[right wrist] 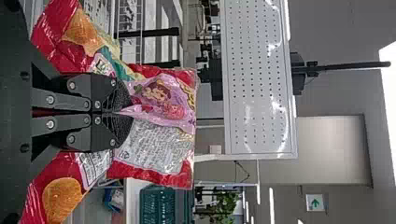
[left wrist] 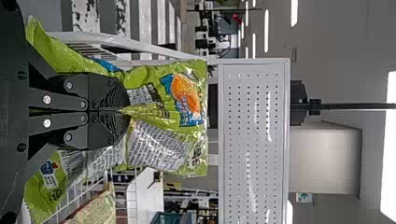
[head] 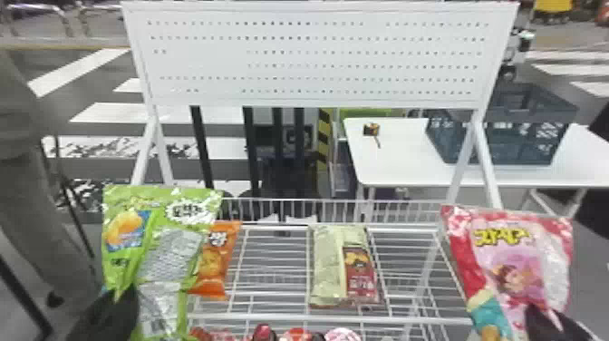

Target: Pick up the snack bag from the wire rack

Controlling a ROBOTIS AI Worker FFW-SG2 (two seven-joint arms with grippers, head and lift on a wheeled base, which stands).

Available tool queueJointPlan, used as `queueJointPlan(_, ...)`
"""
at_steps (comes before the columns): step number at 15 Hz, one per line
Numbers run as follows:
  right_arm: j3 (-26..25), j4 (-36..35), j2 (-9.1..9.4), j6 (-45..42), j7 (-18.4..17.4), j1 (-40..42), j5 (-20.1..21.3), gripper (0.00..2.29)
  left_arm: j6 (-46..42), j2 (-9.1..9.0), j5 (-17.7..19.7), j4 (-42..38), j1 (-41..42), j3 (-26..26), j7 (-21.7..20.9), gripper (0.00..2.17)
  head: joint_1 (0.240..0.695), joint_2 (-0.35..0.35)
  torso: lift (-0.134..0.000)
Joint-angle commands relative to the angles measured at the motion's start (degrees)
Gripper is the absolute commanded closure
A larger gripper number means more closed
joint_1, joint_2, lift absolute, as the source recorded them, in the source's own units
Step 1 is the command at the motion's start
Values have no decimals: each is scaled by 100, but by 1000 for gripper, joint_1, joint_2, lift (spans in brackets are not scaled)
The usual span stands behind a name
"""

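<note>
At the left of the head view my left gripper [head: 120,313] holds a green snack bag [head: 174,249] upright beside the wire rack [head: 326,319]. The left wrist view has the left gripper [left wrist: 123,112] shut on a pinched fold of that green bag [left wrist: 159,144]. On the right side, my right gripper [head: 541,322] holds a red and pink snack bag [head: 521,267]. In the right wrist view the right gripper [right wrist: 122,113] is shut on a fold of the pink bag [right wrist: 154,144]. A pale green and red bag [head: 344,267] and an orange bag [head: 217,260] lie on the rack's wire shelf.
A white pegboard panel [head: 317,59] rises behind the rack. Behind it at the right, a white table [head: 394,158] bears a dark crate [head: 498,136]. Several red and pink packages [head: 297,334] show below the shelf's front bar.
</note>
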Motion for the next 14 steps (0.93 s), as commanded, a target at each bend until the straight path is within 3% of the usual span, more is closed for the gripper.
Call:
queueJointPlan(1,14,-3,5,0,0,12,-28,2250,0,1,-1,-26,17,17,1,1872,499,0,0)
queueJointPlan(10,67,-56,5,-70,-9,109,-28,2250,0,1,-10,-61,35,8,-7,1872,499,0,0)
queueJointPlan(14,401,261,5,-53,-35,-199,148,2250,0,9,-54,-70,70,-62,-7,1872,499,0,0)
